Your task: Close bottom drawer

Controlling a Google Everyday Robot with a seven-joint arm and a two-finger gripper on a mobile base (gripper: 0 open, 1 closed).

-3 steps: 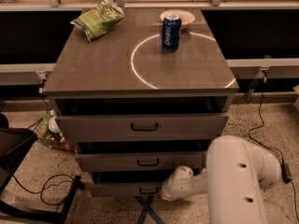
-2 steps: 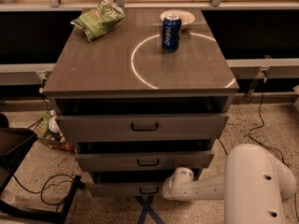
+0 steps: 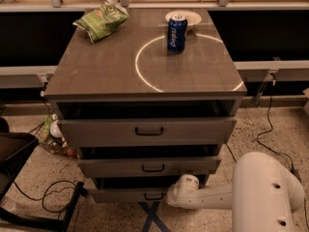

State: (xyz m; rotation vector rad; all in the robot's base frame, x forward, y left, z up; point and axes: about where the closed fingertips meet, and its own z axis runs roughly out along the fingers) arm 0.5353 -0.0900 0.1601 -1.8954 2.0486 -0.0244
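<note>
The bottom drawer is the lowest and narrowest of three grey drawer fronts, with a small dark bar handle. It stands slightly out from the cabinet, with a dark gap above it. My white arm reaches in low from the right. My gripper is at the right end of the bottom drawer's front, right beside the handle. Its tip is hidden against the drawer front.
The middle drawer and top drawer are also partly pulled out. On the cabinet top are a blue can, a white plate and a green chip bag. Cables and a dark chair base lie left on the floor.
My arm's large white elbow has swung to the right and lower. The wrist stays at the bottom drawer's front. The drawers look unmoved.
</note>
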